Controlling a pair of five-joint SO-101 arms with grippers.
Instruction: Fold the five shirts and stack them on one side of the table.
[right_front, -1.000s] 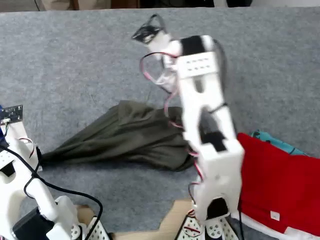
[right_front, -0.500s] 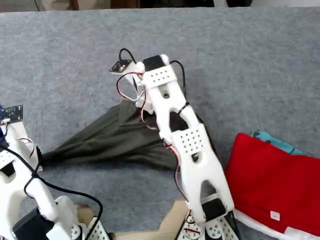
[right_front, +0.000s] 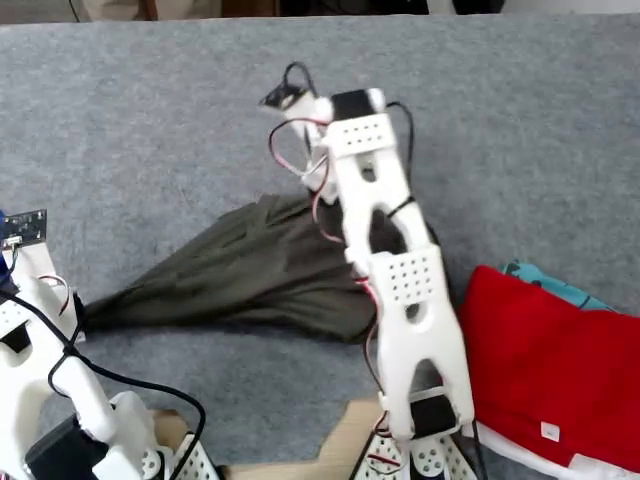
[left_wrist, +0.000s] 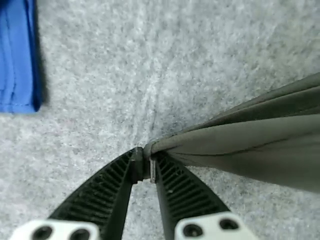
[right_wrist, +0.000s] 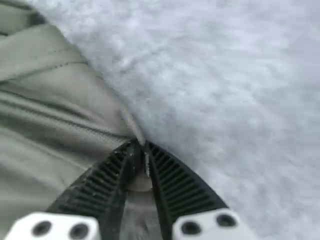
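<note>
— Where is the olive shirt (right_front: 250, 275)?
— Mid-table, unfolded and creased. It is drawn out between the left gripper (left_wrist: 144, 167), which pinches one corner, and the right gripper (right_wrist: 140, 150), which pinches its far edge.
— The others?
— The red shirt (right_front: 550, 370) lies folded at the table's right side, on a white shirt (right_front: 505, 447). A teal shirt (right_front: 545, 282) peeks out behind. A blue shirt (left_wrist: 17, 55) lies flat, apart from the olive shirt.
</note>
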